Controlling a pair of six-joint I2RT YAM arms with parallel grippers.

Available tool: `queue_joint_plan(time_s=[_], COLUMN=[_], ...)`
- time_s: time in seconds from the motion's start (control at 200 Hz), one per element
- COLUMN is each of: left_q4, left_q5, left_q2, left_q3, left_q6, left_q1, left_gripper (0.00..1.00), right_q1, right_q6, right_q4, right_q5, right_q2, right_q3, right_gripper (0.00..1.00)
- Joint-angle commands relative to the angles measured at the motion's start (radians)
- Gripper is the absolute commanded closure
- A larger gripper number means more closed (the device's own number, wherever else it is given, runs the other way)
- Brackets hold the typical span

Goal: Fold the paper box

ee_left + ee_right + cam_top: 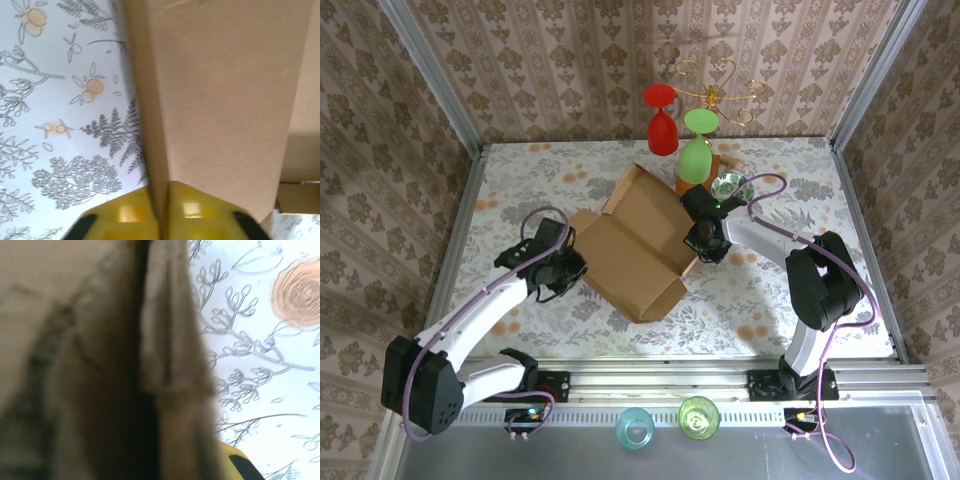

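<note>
The left gripper (575, 268) is pinched shut on the paper box (638, 245). In its wrist view the two yellow fingers (125, 214) press on either side of a thin cardboard edge that runs straight ahead from the fingertips. To the right of this gripper a broad brown panel of the box spreads away. To its left lies the flowered table (520, 180).

The right gripper (698, 243) is closed down narrow on the opposite side of the box. Its wrist view is blurred, but a raised cardboard edge stands just left of the one yellow fingertip (232, 460) that shows. It is close enough to look gripped, with bare tabletop to that finger's right.

From above, the box lies open between the two grippers, turned at a slant near the middle of the table. One large flap spreads out between the grippers, towards the near side, and a short wall is raised on the near-right side.

Just beyond the right gripper lies a clear glass (730, 187). Behind that is a stand (720, 92) with gold wire arms, carrying a red glass (662, 128) and a green glass (697, 152). Well behind both grippers, on the near rail by the arm bases, sit a teal cup (635, 428) and a green cup (698, 415).
</note>
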Motion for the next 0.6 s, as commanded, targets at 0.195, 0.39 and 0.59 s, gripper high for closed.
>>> queue_joint_plan(time_s=[0.195,0.39,0.59], left_q4=[-0.304,-0.423,-0.505], left_q5=[-0.185,-0.239,-0.34], left_q2=[0.14,0.242,0.328], left_q3=[0.331,0.514,0.668], left_q6=[0.401,0.69,0.913], left_q1=[0.033,0.065,0.066], left_gripper=[1.0,1.0,1.0], right_q1=[0.084,0.106,0.119], right_q6=[0.17,0.154,0.096], right_q4=[0.037,0.023,0.046], right_q5=[-0.171,-0.191,-0.248], right_q2=[-0.02,-0.081,-0.165], right_q3=[0.015,0.044,0.009], right_gripper=[0.63,0.37,0.33])
